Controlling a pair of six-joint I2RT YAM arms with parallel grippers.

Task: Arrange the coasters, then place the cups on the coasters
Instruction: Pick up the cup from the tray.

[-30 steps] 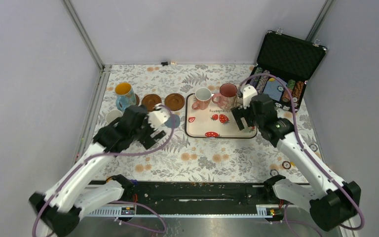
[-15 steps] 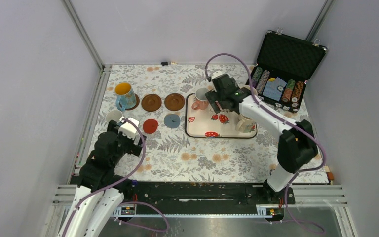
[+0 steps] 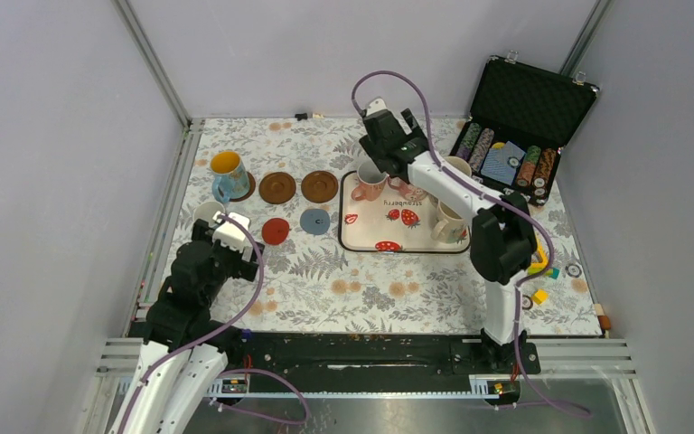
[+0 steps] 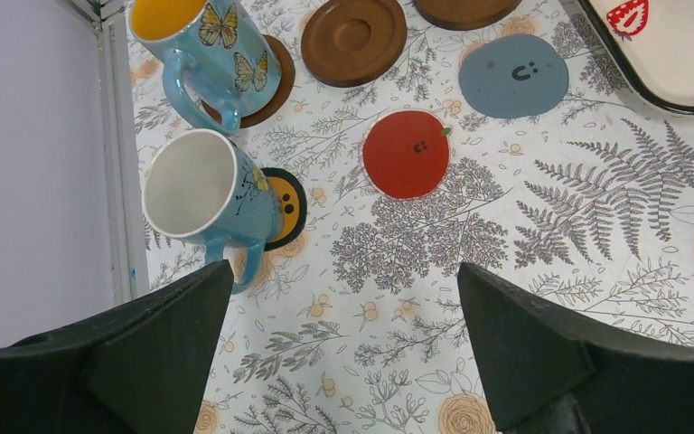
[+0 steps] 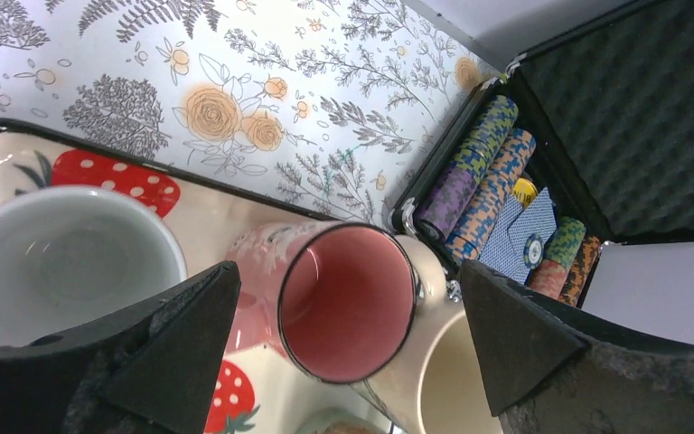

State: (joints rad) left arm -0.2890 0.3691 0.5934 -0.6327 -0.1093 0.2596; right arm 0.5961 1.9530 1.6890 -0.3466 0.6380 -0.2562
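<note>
Left jaws and right jaws are held wide apart, empty. The pink mug [image 5: 348, 303], framed by the right jaws, is stood on the tray [image 3: 361, 237]; the red coaster [image 4: 409, 154] is laid bare to the tray's left.

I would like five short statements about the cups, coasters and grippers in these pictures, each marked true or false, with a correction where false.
1. The blue mug stands on a brown coaster. True.
2. The red coaster carries a cup. False: it is bare.
3. The pink mug stands on the tray. True.
4. The right gripper grips the pink mug. False: its jaws stand open on either side of it.
5. The chip case is closed. False: its lid stands open.
</note>
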